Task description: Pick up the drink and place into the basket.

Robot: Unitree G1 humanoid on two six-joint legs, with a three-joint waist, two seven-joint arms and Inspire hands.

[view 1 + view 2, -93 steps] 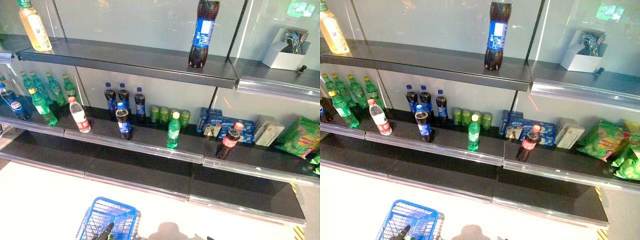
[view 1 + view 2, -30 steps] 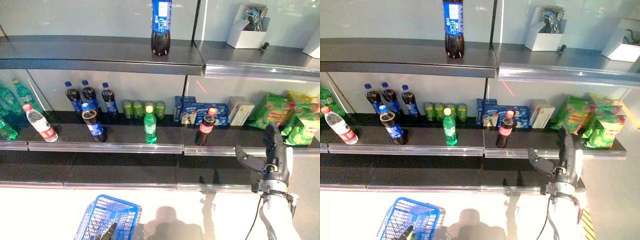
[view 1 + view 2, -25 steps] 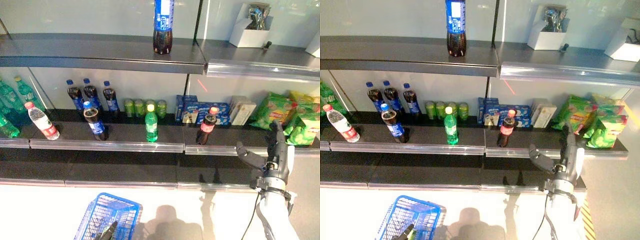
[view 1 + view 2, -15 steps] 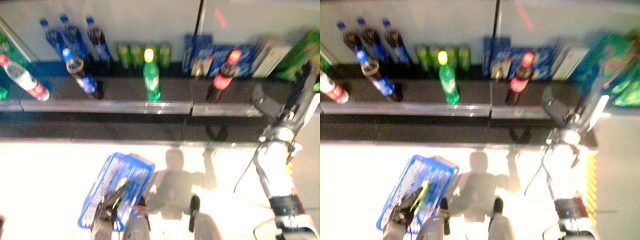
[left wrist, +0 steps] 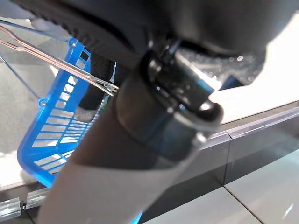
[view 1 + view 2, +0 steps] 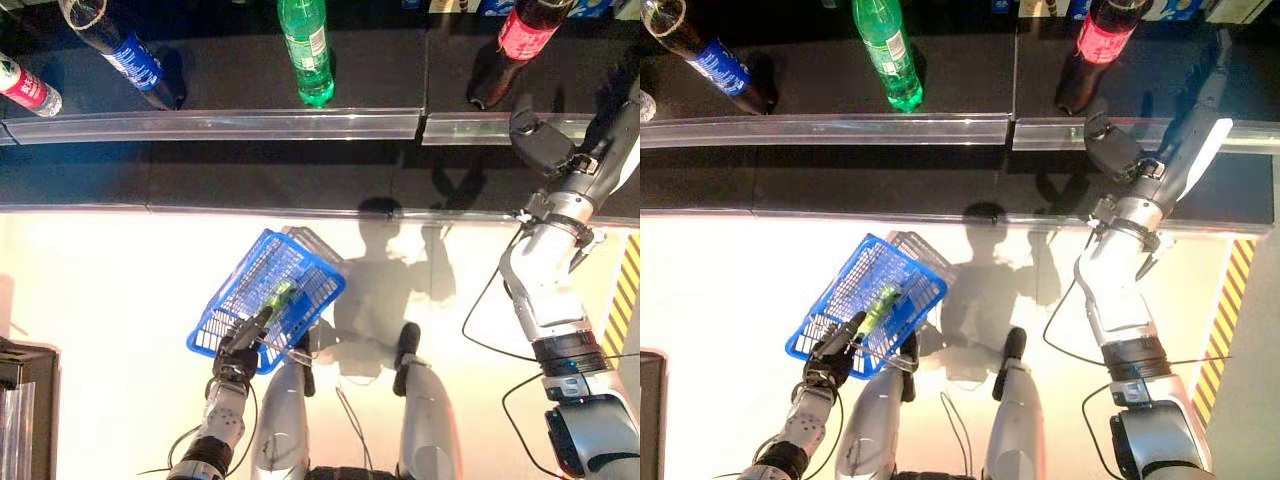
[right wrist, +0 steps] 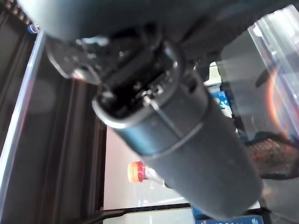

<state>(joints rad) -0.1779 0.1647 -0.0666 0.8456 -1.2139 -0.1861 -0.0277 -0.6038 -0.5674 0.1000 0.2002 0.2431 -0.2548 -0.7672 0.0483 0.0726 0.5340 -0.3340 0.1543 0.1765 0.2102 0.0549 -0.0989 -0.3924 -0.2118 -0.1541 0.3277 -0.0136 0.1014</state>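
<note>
Drinks stand on the dark shelf (image 6: 230,75): a green bottle (image 6: 305,45), a cola with a blue label (image 6: 120,55), a red-labelled water bottle (image 6: 25,87) and a red-capped cola (image 6: 520,30). My right hand (image 6: 545,150) is raised at the shelf's front edge, just right of the red-capped cola (image 6: 1095,45). It is open, clear of the bottle and holds nothing. Low down, my left hand (image 6: 238,345) is shut on the wire handle (image 5: 56,65) of the blue basket (image 6: 230,288). A small green item (image 6: 280,293) shows inside the basket.
A clear rail (image 6: 220,125) runs along the shelf front, with a lower dark shelf (image 6: 250,180) beneath it. Yellow-black striped tape (image 6: 625,290) marks the floor at the right. A dark box (image 6: 25,400) stands at the lower left.
The camera has tipped steeply downward, so the upper shelves have left the view. The right hand now stands closer to the red-capped cola. The basket stays in the left hand.
</note>
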